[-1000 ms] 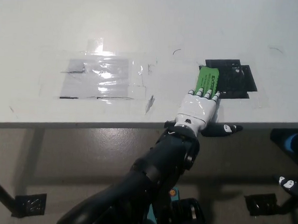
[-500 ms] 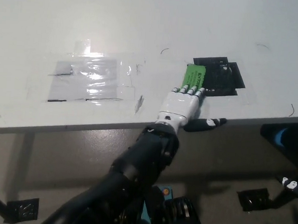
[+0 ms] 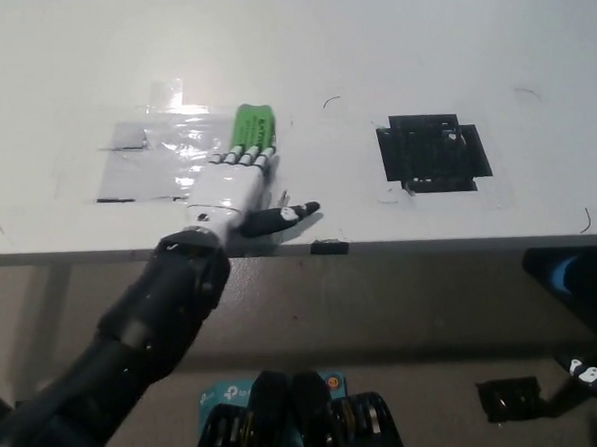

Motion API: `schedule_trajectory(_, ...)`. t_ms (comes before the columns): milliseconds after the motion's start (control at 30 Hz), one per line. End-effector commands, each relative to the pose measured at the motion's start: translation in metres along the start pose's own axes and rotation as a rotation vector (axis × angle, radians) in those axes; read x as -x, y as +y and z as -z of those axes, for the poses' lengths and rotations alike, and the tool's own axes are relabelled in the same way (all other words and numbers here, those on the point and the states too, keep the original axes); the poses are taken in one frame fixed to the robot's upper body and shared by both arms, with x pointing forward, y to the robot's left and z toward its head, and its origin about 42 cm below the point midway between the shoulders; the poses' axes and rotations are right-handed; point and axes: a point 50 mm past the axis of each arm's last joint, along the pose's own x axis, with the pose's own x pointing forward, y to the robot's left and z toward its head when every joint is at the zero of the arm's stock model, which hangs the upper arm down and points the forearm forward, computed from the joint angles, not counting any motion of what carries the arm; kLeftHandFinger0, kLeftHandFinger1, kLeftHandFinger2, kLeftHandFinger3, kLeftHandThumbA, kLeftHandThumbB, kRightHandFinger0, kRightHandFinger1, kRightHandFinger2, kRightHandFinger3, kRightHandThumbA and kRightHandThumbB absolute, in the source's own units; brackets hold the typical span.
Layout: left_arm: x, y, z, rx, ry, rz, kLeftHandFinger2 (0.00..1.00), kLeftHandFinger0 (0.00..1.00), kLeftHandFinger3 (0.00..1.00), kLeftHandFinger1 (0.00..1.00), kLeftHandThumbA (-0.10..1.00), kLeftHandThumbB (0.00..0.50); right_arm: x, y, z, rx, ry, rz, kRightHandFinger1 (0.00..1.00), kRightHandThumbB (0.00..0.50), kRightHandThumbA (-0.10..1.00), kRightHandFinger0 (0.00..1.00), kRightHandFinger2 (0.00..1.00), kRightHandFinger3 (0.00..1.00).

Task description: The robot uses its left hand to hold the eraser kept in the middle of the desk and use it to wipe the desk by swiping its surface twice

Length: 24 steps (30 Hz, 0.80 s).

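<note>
Lab or office: plain white desk (image 3: pixel 408 49), taped plastic sheet (image 3: pixel 172 152), black marker patch (image 3: pixel 432 152).

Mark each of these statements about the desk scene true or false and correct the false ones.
1. The white left hand rests on the green rectangular eraser. True.
2. The green eraser lies on the black square patch. False: it lies to the left of the patch, at the edge of the clear taped plastic sheet.
3. The black patch sits on the white desk with nothing on it. True.
4. The black right hand presses on the desk. False: it hangs below the desk edge at lower right.
5. The left hand is lifted high above the desk. False: it lies flat on the surface.
</note>
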Motion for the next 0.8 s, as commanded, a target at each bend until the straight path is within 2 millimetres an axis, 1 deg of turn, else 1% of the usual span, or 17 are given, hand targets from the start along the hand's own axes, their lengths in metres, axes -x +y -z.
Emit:
schedule_trajectory(0, 0.107, -0.143, 0.112, 0.046, 0.37, 0.593, 1.0, 1.0, 1.0, 1.0, 1.0, 0.5, 0.0, -0.014, -0.018, 0.007, -0.079, 0.041, 1.0, 0.0, 1.0, 1.0, 1.0, 1.0)
schedule_trajectory(67, 0.111, -0.145, 0.118, 0.051, 0.391, 0.604, 1.0, 1.0, 1.0, 1.0, 1.0, 0.5, 0.001, -0.014, -0.018, 0.008, -0.079, 0.038, 1.0, 0.004, 1.0, 1.0, 1.0, 1.0)
schedule_trajectory(167, 0.13, -0.153, 0.135, 0.127, 0.453, 0.649, 1.0, 1.0, 1.0, 1.0, 1.0, 0.5, 0.0, -0.013, -0.018, 0.011, -0.08, 0.038, 1.0, 0.0, 1.0, 1.0, 1.0, 1.0)
schedule_trajectory(267, 0.134, -0.156, 0.136, 0.129, 0.458, 0.666, 1.0, 1.0, 1.0, 1.0, 1.0, 0.5, 0.0, -0.018, -0.019, 0.016, -0.074, 0.049, 1.0, 0.003, 1.0, 1.0, 1.0, 1.0)
schedule_trajectory(300, 0.142, -0.159, 0.143, 0.14, 0.475, 0.67, 1.0, 1.0, 1.0, 1.0, 1.0, 0.5, 0.0, -0.018, -0.019, 0.016, -0.069, 0.049, 1.0, 0.012, 1.0, 1.0, 1.0, 1.0)
schedule_trajectory(333, 0.149, -0.162, 0.148, 0.163, 0.489, 0.675, 1.0, 1.0, 1.0, 1.0, 1.0, 0.5, 0.0, -0.019, -0.018, 0.02, -0.071, 0.051, 1.0, 0.011, 1.0, 1.0, 1.0, 1.0)
schedule_trajectory(367, 0.151, -0.163, 0.149, 0.169, 0.493, 0.676, 1.0, 1.0, 1.0, 1.0, 1.0, 0.5, 0.001, -0.02, -0.018, 0.02, -0.071, 0.052, 1.0, 0.01, 1.0, 1.0, 1.0, 1.0)
schedule_trajectory(467, 0.165, -0.168, 0.161, 0.15, 0.518, 0.68, 1.0, 1.0, 1.0, 1.0, 1.0, 0.492, 0.002, -0.022, -0.016, 0.017, -0.077, 0.055, 1.0, 0.0, 1.0, 1.0, 1.0, 1.0)
schedule_trajectory(500, 0.168, -0.169, 0.165, 0.137, 0.519, 0.678, 1.0, 1.0, 1.0, 1.0, 1.0, 0.498, 0.002, -0.022, -0.016, 0.019, -0.077, 0.058, 1.0, 0.0, 1.0, 1.0, 1.0, 1.0)
schedule_trajectory(600, 0.18, -0.172, 0.177, 0.166, 0.563, 0.679, 1.0, 1.0, 1.0, 1.0, 1.0, 0.5, 0.002, -0.024, -0.014, 0.014, -0.071, 0.059, 1.0, 0.0, 1.0, 1.0, 1.0, 1.0)
schedule_trajectory(633, 0.18, -0.172, 0.177, 0.165, 0.562, 0.679, 1.0, 1.0, 1.0, 1.0, 1.0, 0.5, 0.002, -0.024, -0.014, 0.013, -0.07, 0.061, 1.0, 0.0, 1.0, 1.0, 1.0, 1.0)
schedule_trajectory(667, 0.185, -0.174, 0.183, 0.143, 0.592, 0.691, 1.0, 1.0, 1.0, 0.99, 1.0, 0.5, 0.002, -0.023, -0.014, -0.001, -0.067, 0.063, 1.0, 0.013, 1.0, 1.0, 1.0, 1.0)
schedule_trajectory(733, 0.191, -0.176, 0.186, 0.148, 0.589, 0.691, 1.0, 1.0, 1.0, 1.0, 1.0, 0.5, 0.002, -0.023, -0.014, 0.002, -0.067, 0.062, 1.0, 0.004, 1.0, 1.0, 1.0, 1.0)
schedule_trajectory(767, 0.195, -0.177, 0.189, 0.166, 0.603, 0.692, 1.0, 1.0, 1.0, 1.0, 1.0, 0.5, 0.002, -0.023, -0.013, 0.002, -0.067, 0.061, 1.0, 0.012, 1.0, 1.0, 1.0, 1.0)
